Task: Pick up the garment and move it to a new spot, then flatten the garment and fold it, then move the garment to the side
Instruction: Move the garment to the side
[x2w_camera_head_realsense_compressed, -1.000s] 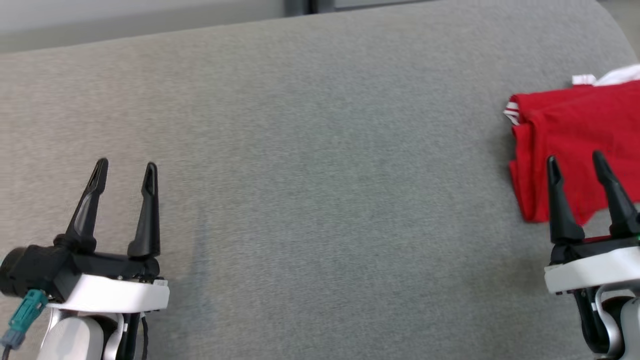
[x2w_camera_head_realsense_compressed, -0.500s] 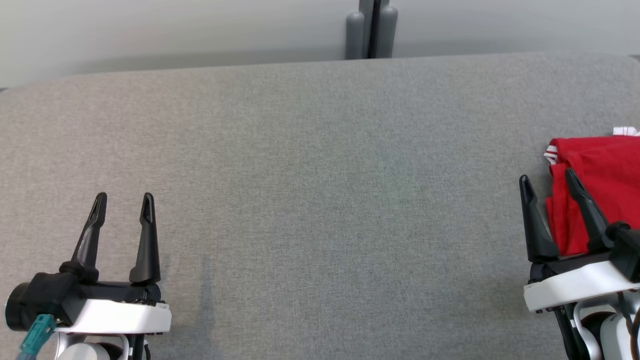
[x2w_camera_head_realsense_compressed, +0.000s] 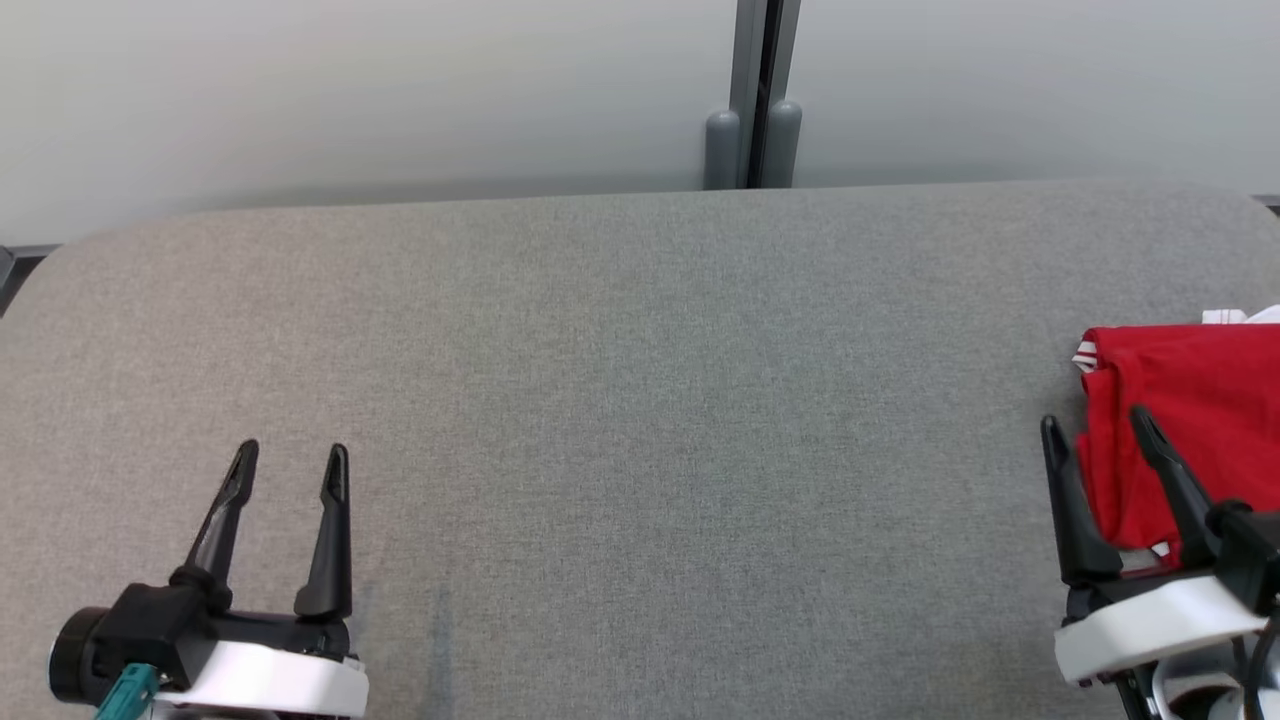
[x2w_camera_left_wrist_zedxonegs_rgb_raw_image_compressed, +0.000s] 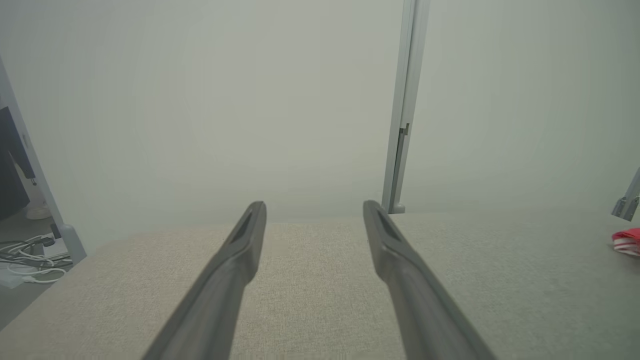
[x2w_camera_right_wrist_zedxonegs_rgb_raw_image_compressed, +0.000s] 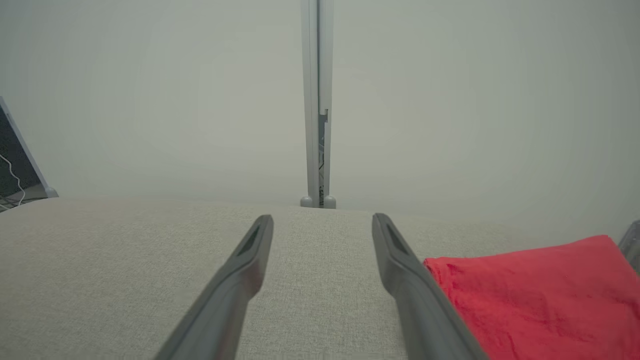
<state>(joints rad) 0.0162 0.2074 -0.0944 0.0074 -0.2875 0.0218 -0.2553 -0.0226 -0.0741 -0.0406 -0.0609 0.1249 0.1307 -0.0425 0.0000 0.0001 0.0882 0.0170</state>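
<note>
Garment (x2w_camera_head_realsense_compressed: 1190, 420), red, folded, white-striped trim (x2w_camera_head_realsense_compressed: 1084, 354), far right on grey surface (x2w_camera_head_realsense_compressed: 640, 400)

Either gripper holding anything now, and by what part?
Nothing held. Left gripper and right gripper stand open, empty; the red garment lies beside the right one.

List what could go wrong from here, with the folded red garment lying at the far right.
1. The red garment runs past the head view's right edge, close to the rounded corner of the grey padded surface. How much support it has there cannot be told, and a nudge might tip it off.
2. The open right pincer sits right beside the fold, so a sideways swing could snag and undo it.
</note>
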